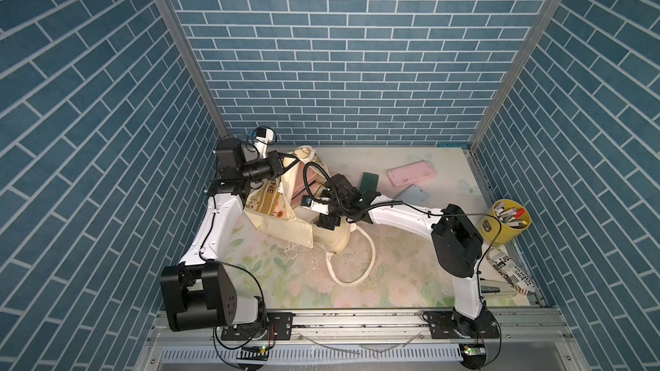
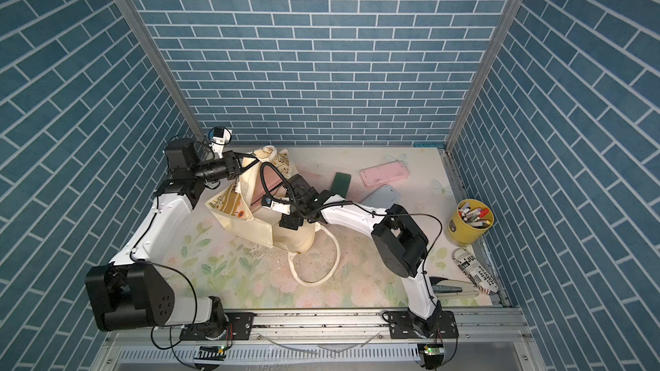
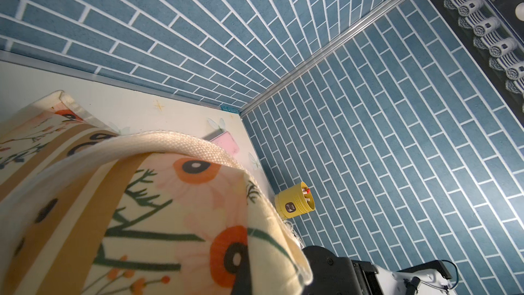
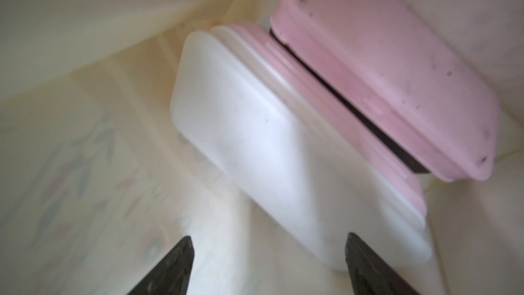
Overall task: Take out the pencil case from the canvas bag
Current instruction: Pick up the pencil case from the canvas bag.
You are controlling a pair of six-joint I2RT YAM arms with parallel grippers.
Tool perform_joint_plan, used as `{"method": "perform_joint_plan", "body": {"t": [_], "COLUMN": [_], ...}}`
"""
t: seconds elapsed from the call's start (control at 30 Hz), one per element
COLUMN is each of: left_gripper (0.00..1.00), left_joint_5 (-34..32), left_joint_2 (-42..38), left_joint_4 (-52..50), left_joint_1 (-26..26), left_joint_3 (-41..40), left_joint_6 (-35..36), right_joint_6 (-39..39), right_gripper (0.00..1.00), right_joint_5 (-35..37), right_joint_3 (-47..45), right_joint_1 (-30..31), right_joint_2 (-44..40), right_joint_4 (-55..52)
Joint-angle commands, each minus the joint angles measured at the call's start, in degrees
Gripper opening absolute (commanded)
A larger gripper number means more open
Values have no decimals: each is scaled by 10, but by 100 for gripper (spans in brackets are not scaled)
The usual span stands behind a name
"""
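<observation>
Left pincer (image 1: 291, 164) clenched on bag (image 1: 285, 226) rim. Right pincer (image 4: 269, 265) released inside, above white case (image 4: 249, 126): hard smooth shell, probably light, slippery; take across its narrow sides.

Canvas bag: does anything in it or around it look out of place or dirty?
Yes. The canvas bag sags, half lifted at its rim by the left gripper; one strap handle sprawls loose on the table. Inside, the pink case carries dark smudges.
</observation>
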Motion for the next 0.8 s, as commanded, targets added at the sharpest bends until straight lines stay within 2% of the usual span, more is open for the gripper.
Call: {"method": "perform_joint_plan", "body": {"t": [0.0,0.2,0.57,0.77], "left_gripper": [0,0,0,0], "left_joint_5": [44,49,57,55], "left_joint_2": [-6,-4,-8,-7], "left_joint_4": [68,81,86,85], "left_joint_1": [0,0,-1,0], "left_joint_3": [28,26,25,24], "left_joint_6": [-8,-18,-18,-15], "right_joint_6": [-7,-17,-52,-54], "right_gripper": [84,85,85,82], "right_joint_5": [20,7,-57,-70], "right_joint_3": [30,59,160,133], "right_joint_1": [11,23,7,7], "right_joint_2": [30,58,132,111], "right_joint_4": [57,80,-126,-150]}}
